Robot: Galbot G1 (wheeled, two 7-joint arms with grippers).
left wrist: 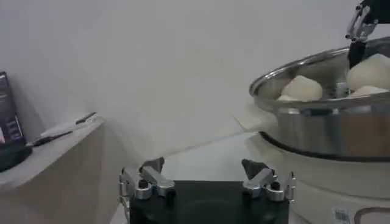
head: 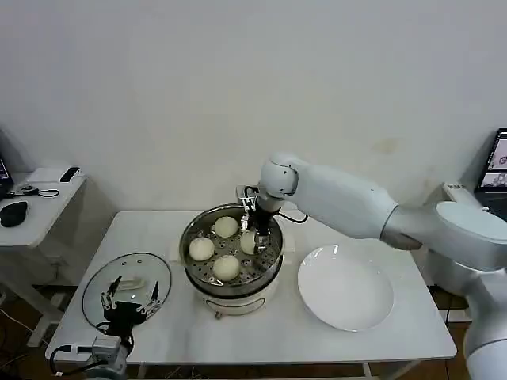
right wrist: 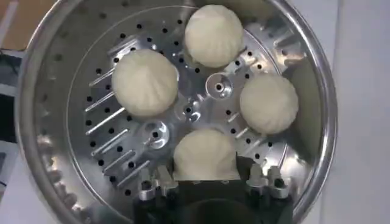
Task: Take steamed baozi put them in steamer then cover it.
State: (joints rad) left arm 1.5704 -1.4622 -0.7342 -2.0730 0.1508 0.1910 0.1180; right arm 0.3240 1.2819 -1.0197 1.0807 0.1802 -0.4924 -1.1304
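The steamer (head: pixel 231 289) stands mid-table with its perforated tray (right wrist: pixel 106 131) showing. Three baozi (right wrist: pixel 146 82) (right wrist: pixel 213 35) (right wrist: pixel 268 102) rest on the tray. A further baozi (right wrist: pixel 206 152) sits on the tray between the fingers of my right gripper (right wrist: pixel 208 176), which is open around it; in the head view this gripper (head: pixel 255 228) reaches down into the steamer's far side. The glass cover (head: pixel 127 286) lies flat on the table to the left. My left gripper (head: pixel 128 305) hovers open well above the cover's near side, holding nothing (left wrist: pixel 204 167).
A flat white plate (head: pixel 345 286) lies right of the steamer. A small side table (head: pixel 36 206) with a mouse and a phone stands beyond the table's left edge. The steamer's steel wall (left wrist: pixel 323 131) rises close to the left gripper.
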